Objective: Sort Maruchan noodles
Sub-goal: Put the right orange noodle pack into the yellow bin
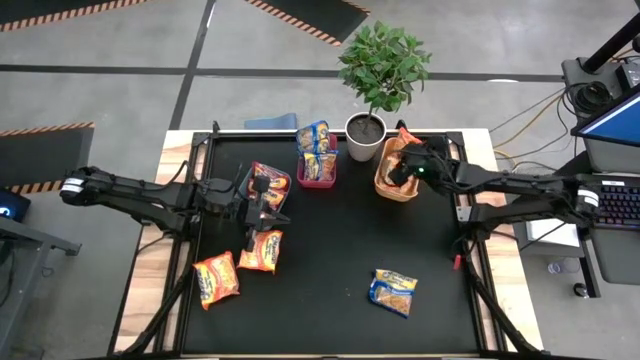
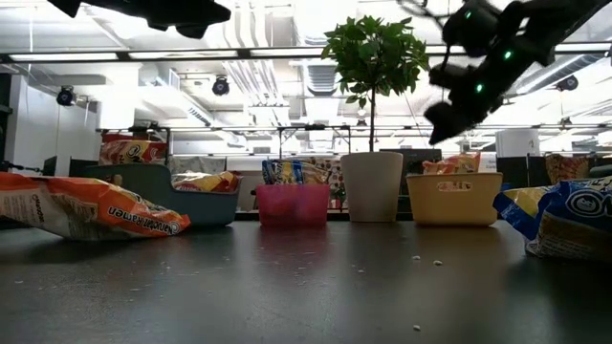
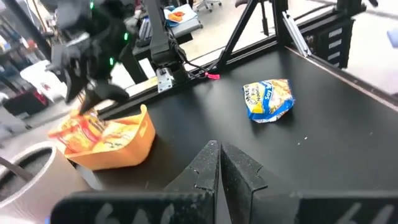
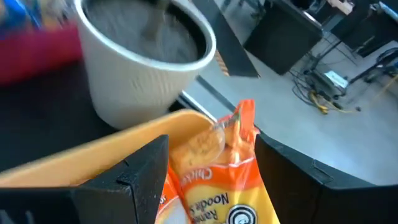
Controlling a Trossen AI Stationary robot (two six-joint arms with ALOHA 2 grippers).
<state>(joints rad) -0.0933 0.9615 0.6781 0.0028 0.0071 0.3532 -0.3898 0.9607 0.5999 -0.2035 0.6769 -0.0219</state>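
Three Maruchan packets lie flat on the black table: two orange ones (image 1: 215, 279) (image 1: 261, 250) near the left and a blue-yellow one (image 1: 393, 291) near the right. Blue packets stand in the red bin (image 1: 317, 166), and red packets (image 1: 268, 185) lie in the teal bin (image 2: 143, 191). My right gripper (image 1: 402, 168) is open over the orange bin (image 1: 384, 184), its fingers on either side of an orange packet (image 4: 214, 186) standing in that bin. My left gripper (image 1: 255, 215) (image 3: 217, 163) is shut, holds nothing, and hovers above the table beside the teal bin. My right gripper comes from above, with one open finger (image 4: 146, 165) on each side of the orange packet's upper end (image 4: 242, 118). I cannot tell whether either finger touches it. The packet stands upright, with its lower part inside the orange bin.
A white pot with a green plant (image 1: 366, 135) stands at the far edge between the red and orange bins. Bare black table spreads across the middle and the near side. Metal frame rails run along the table's left and right sides.
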